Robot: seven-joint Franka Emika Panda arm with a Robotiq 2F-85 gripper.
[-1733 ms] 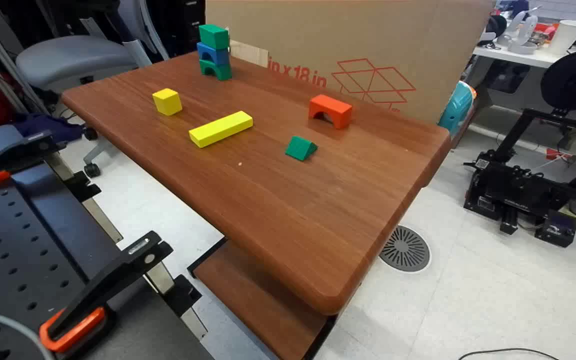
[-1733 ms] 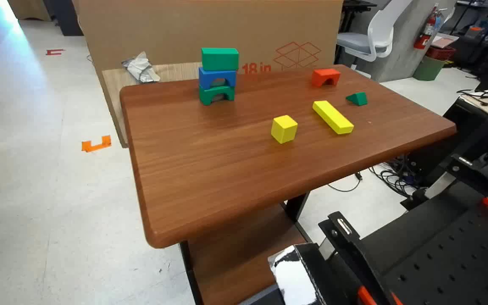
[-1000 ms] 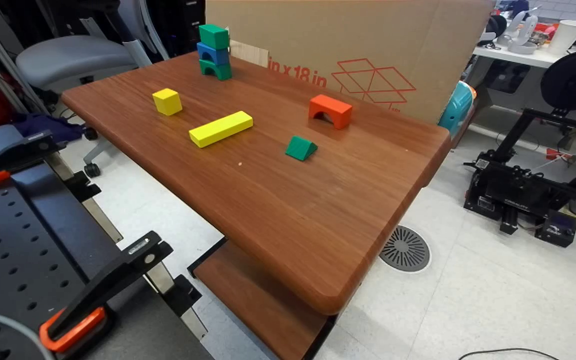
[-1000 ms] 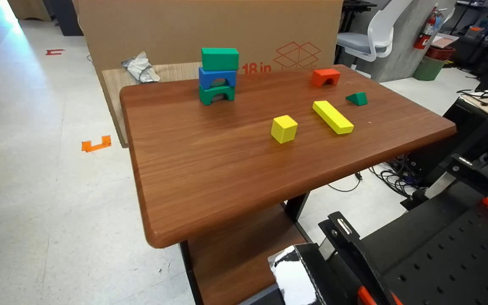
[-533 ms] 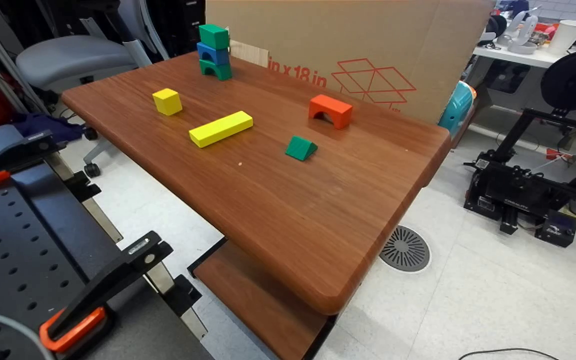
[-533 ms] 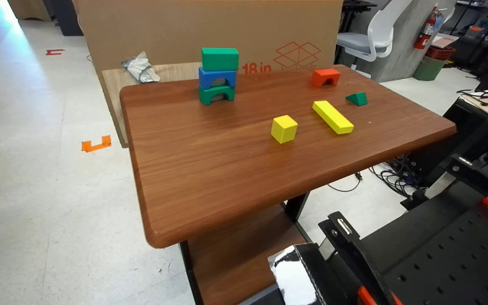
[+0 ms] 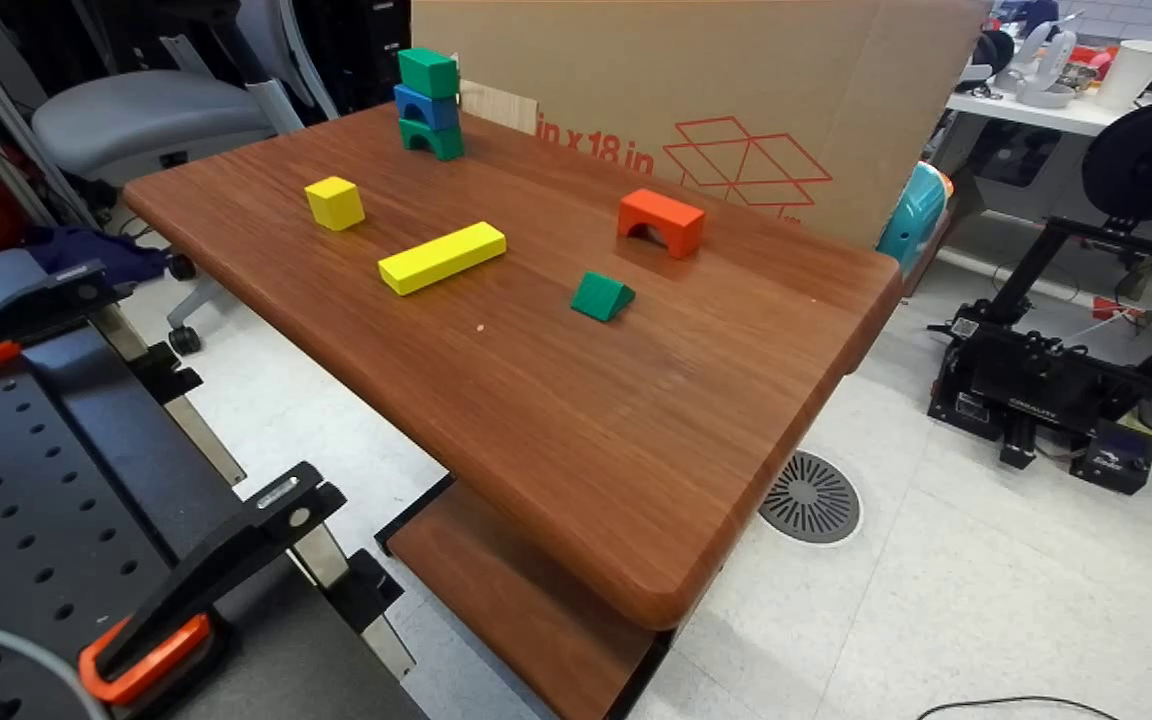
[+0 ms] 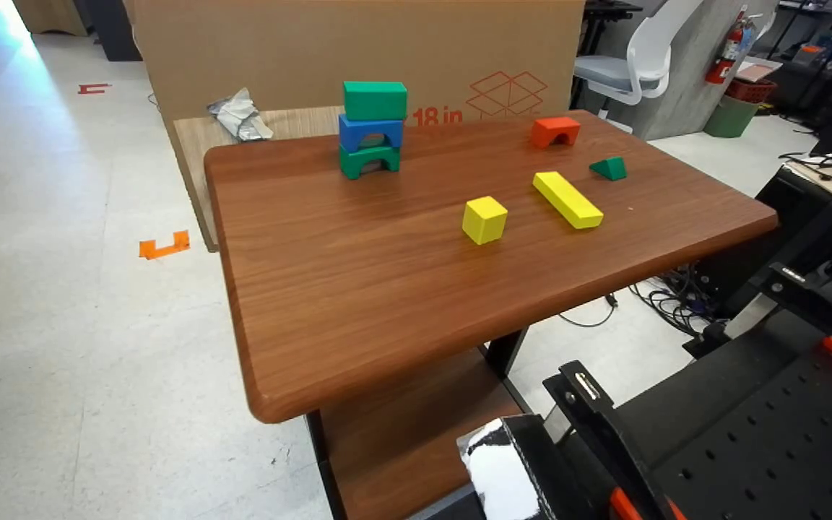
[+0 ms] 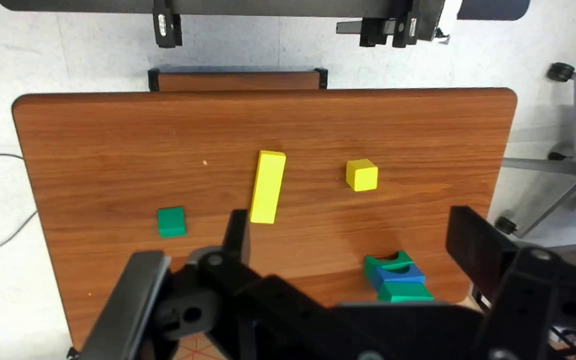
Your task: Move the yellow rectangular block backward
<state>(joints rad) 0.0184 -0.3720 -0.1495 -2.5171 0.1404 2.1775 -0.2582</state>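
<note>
- We observe the gripper [image 9: 350, 225] in the wrist view, its fingers [image 9: 238, 232] set wide apart.
- We locate the yellow rectangular block [image 9: 268, 187] lying flat on the bench [image 9: 118, 165], between the yellow cube [image 9: 363, 176] and the green wedge [image 9: 171, 222], apart from both.
- In both exterior views, we find the orange arch [image 7: 671, 214] near the green wedge.
- We identify a stack [image 7: 429, 103]: green arch [image 8: 370, 154] lowest, blue arch [image 8: 370, 126] between, green block [image 8: 375, 101] uppermost.

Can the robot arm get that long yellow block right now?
Probably yes: the gripper is open, nothing lies on the long yellow rectangular block, and the small yellow cube stands apart from it.
</note>
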